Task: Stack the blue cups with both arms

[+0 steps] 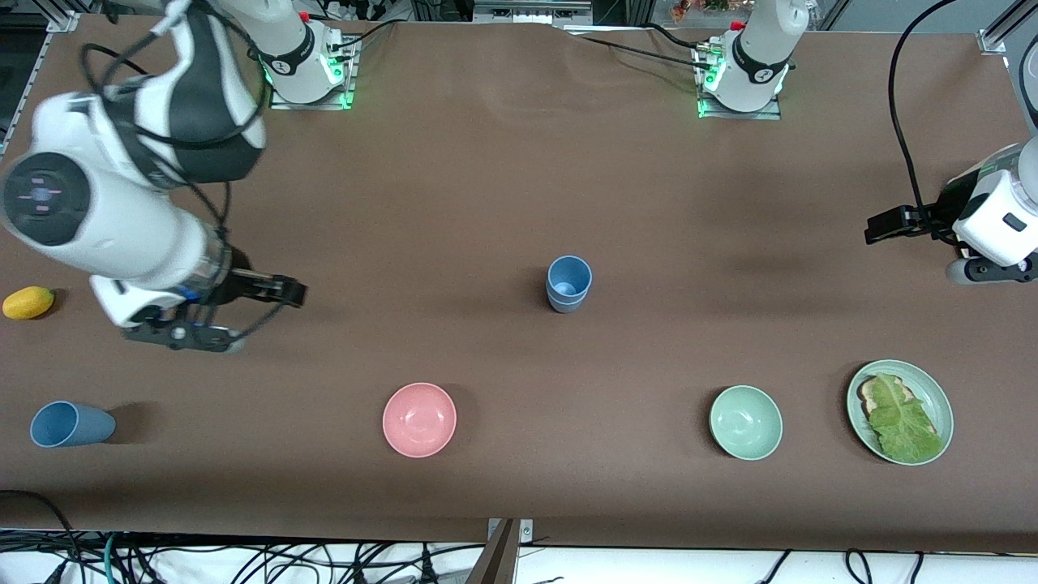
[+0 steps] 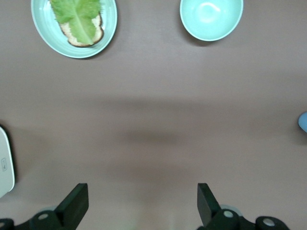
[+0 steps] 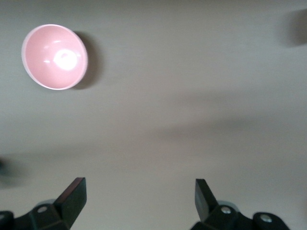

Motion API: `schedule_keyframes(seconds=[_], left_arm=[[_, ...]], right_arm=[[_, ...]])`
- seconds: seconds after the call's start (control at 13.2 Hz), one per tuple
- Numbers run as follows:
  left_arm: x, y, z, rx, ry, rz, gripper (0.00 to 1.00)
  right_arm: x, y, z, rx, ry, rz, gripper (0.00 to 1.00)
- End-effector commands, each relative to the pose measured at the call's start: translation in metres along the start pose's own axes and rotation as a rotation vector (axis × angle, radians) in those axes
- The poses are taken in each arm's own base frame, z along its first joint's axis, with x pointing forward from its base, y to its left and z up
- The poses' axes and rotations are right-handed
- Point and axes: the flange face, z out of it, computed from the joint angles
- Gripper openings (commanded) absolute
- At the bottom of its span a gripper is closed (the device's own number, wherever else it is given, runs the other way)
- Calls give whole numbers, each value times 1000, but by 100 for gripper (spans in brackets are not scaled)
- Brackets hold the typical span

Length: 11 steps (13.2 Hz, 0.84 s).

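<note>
You are looking down on a wide brown tabletop [image 1: 503, 178] from a high camera facing two white robot arms; near the middle of it stand two blue tapered cups nested one inside the other [image 1: 568, 284], upright, with nothing gripping them; a third blue cup [image 1: 71, 424] lies on its side at the right arm's end of the tabletop, close to the front camera's edge, its mouth turned toward that end.

The right gripper [image 1: 243, 315] hangs over bare tabletop at the right arm's end, farther in toward the middle than the lying cup and a small yellow lemon-shaped object [image 1: 28, 302]; its fingers [image 3: 72, 197] stand wide apart with nothing between them; the right wrist view shows only brown cloth under them, and a round pink bowl [image 3: 54, 56] well apart.

The left gripper [image 1: 892, 223] waits at the left arm's end of the tabletop, raised over bare surface; its fingers [image 2: 74, 203] are likewise spread wide and empty.

Along the edge nearest the front camera, the pink bowl sits nearer the right arm's end; a pale green bowl [image 1: 745, 422] sits nearer the left arm's end; just beside that, closer still to the left arm's end, a pale green plate [image 1: 932, 389] carries a slice of toast under a lettuce leaf [image 1: 902, 422].
</note>
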Motion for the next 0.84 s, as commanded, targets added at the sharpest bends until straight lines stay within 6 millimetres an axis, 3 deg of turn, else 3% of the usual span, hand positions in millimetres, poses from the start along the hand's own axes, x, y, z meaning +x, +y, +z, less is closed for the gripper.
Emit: schedule_keyframes(seconds=[0.0, 0.23, 0.3, 0.46, 0.76], left_arm=[[-2, -5, -4, -23, -2, 107, 100], [-1, -3, -1, -20, -7, 105, 100], [-1, -3, -1, -20, -9, 107, 100], [-1, -1, -1, -20, -7, 110, 100], [-1, 1, 1, -19, -12, 112, 100]], right_arm=[[-36, 65, -27, 59, -18, -87, 100], [-71, 101, -56, 81, 1, -71, 100], [-77, 102, -62, 76, -6, -71, 100], [-77, 107, -73, 59, -19, -66, 100], [-73, 98, -68, 9, -17, -85, 100]])
